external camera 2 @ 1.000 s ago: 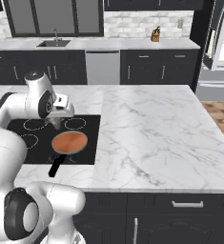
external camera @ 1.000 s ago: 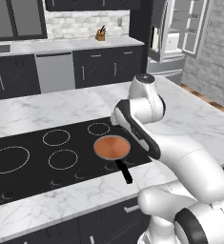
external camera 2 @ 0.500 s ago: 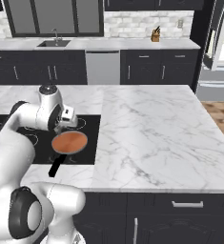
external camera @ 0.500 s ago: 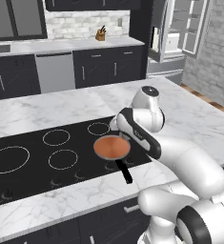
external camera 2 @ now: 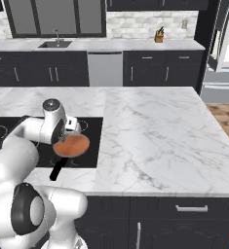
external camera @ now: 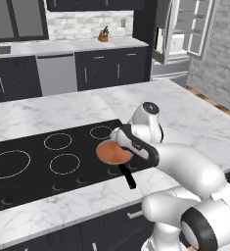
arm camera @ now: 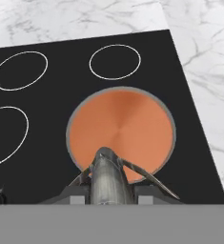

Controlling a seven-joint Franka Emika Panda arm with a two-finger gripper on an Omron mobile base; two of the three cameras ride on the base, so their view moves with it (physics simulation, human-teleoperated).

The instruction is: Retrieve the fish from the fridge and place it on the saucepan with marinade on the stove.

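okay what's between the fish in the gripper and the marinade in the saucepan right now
Nothing. In the hand view the fish, held in the shut gripper, hangs over the marinade in the saucepan, with no object between.

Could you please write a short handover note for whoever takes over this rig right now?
Gripper: shut on the fish, a silvery-grey piece held between the fingertips, hanging over the near part of the saucepan.
Saucepan: on the right side of the stove, orange-red marinade inside, black handle pointing toward the robot.
Fridge: at the far right of the kitchen, a door standing open.
Done: fish taken from the fridge and carried to the stove.
Left: lower the fish into the saucepan, open the gripper, pull the arm back.
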